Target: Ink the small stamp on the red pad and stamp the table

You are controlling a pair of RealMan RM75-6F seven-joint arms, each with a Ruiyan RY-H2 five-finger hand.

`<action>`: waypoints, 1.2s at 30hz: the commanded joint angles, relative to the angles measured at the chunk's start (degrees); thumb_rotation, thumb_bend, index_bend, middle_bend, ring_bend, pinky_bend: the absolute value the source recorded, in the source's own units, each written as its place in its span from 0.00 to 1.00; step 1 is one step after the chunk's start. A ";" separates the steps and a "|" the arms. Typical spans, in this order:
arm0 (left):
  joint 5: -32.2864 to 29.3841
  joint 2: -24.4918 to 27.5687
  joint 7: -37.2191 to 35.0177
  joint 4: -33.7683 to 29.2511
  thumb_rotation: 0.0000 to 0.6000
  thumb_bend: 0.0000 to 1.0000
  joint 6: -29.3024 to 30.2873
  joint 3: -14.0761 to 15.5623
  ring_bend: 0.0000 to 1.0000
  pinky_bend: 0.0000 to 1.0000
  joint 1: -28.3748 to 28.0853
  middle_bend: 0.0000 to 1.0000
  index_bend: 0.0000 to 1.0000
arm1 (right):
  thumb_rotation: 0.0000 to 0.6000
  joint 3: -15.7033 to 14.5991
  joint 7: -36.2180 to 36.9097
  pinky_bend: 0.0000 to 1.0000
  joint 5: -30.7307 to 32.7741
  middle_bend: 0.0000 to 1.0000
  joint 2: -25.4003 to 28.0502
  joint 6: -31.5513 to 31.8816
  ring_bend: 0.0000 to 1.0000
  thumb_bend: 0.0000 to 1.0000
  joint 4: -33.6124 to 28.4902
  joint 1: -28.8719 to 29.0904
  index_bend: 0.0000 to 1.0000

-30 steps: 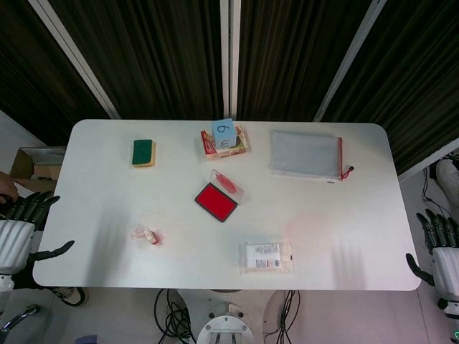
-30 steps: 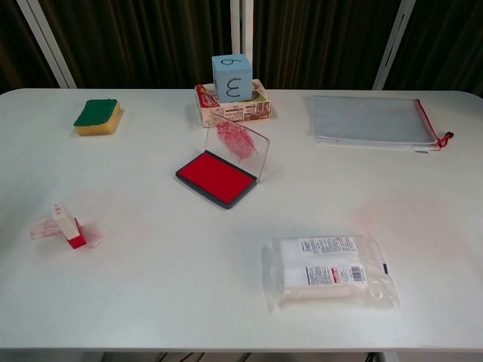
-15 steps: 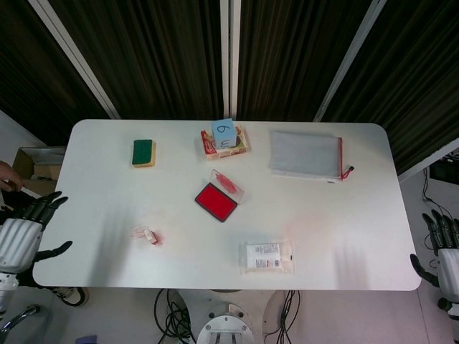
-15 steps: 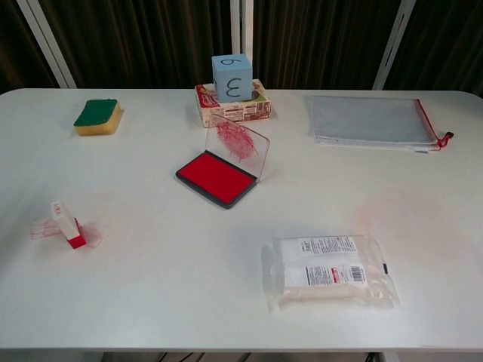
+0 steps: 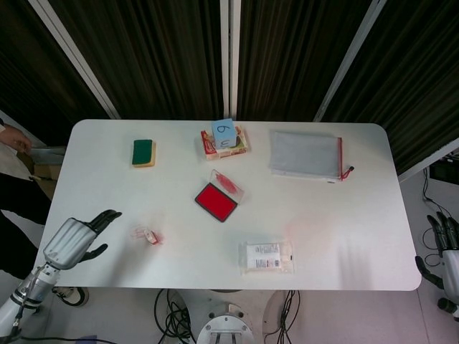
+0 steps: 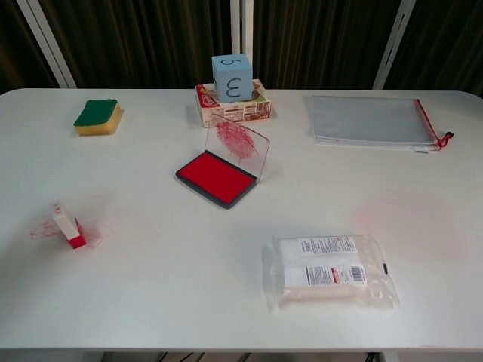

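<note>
The small stamp (image 5: 146,234) (image 6: 68,227), white with a red base, lies on the white table (image 5: 337,222) at the front left, over faint red ink marks. The red ink pad (image 5: 216,201) (image 6: 217,178) sits near the middle with its clear lid (image 6: 237,147) standing open behind it. My left hand (image 5: 74,239) is open, its fingers spread over the table's front left corner, a short way left of the stamp and not touching it. My right hand (image 5: 446,256) hangs open beyond the table's right edge. Neither hand shows in the chest view.
A green and yellow sponge (image 5: 143,153) (image 6: 98,116) lies at the back left. A blue numbered cube (image 6: 232,77) rests on a printed box (image 6: 234,104) at the back middle. A grey zip pouch (image 5: 306,155) lies back right, a wrapped white packet (image 5: 266,256) (image 6: 330,269) front middle.
My left hand has swung in from beside the table to over its front left corner, toward the stamp. My right hand has stayed about where it was at the right edge.
</note>
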 commanded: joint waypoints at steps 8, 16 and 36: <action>1.64 -7.21 -1.45 5.09 1.00 0.21 -5.48 1.32 0.86 1.00 -5.90 0.24 0.19 | 1.00 0.38 0.90 0.00 0.91 0.00 0.39 0.79 0.00 0.23 0.59 -0.88 0.00; 3.45 -13.90 -5.00 13.99 1.00 0.21 -3.67 3.05 0.88 1.00 -7.63 0.28 0.27 | 1.00 0.52 -0.02 0.00 0.78 0.00 0.43 0.53 0.00 0.23 0.03 -0.70 0.00; 4.53 -24.93 -7.26 33.45 1.00 0.22 0.04 5.83 0.91 1.00 -10.94 0.42 0.44 | 1.00 1.11 0.18 0.00 1.56 0.00 -0.55 0.76 0.00 0.24 0.81 -1.05 0.00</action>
